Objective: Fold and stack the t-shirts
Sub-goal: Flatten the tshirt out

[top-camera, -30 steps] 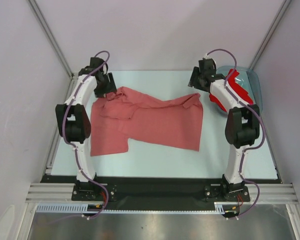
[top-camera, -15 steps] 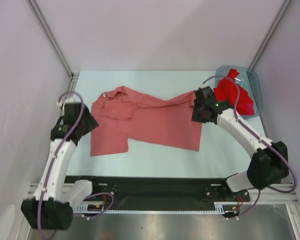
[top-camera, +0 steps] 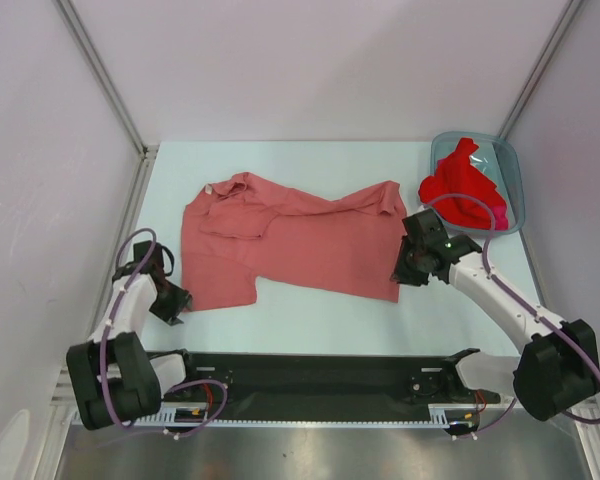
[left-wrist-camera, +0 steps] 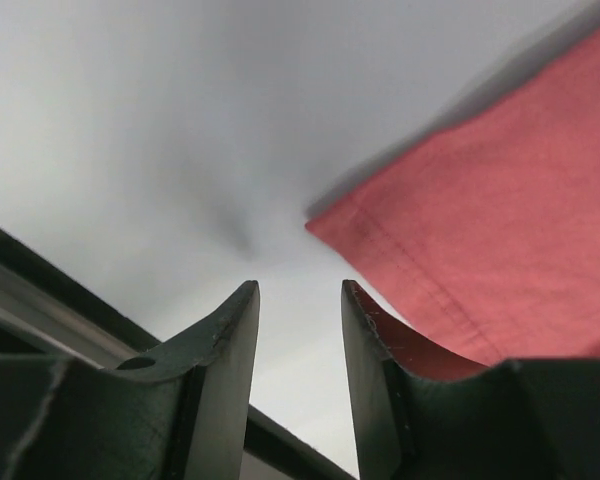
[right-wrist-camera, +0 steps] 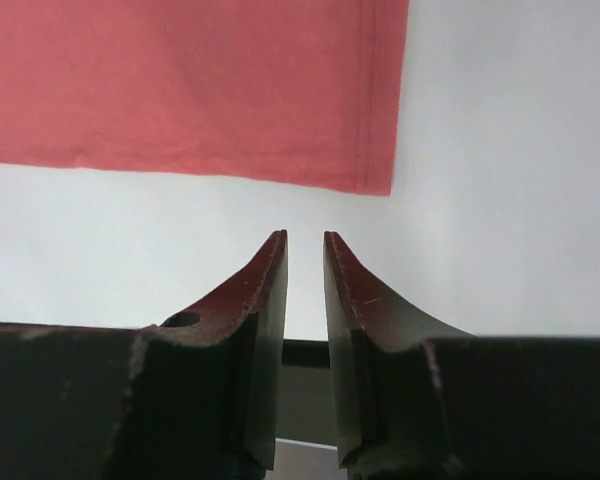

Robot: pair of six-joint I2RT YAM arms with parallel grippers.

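Observation:
A salmon-pink t-shirt (top-camera: pixel 290 245) lies spread and rumpled in the middle of the table. My left gripper (top-camera: pixel 177 305) sits low beside its near left corner, apart from the cloth. In the left wrist view the jaws (left-wrist-camera: pixel 298 288) stand open on bare table, with the shirt's hemmed corner (left-wrist-camera: pixel 500 230) just past the right finger. My right gripper (top-camera: pixel 402 275) is at the shirt's near right corner. Its jaws (right-wrist-camera: pixel 304 238) show a narrow gap with nothing in it, and the shirt's hem (right-wrist-camera: pixel 180 90) lies just ahead. Brighter red t-shirts (top-camera: pixel 465 190) are heaped in the bin.
The translucent blue-grey bin (top-camera: pixel 512 175) stands at the far right corner of the table. A black rail (top-camera: pixel 310 370) runs along the near edge between the arm bases. Pale walls and metal posts close in the table on the left, right and back.
Both arms have swung from the shirt's far corners down to its near corners. Both pairs of jaws have narrowed. The shirt has stayed where it lay.

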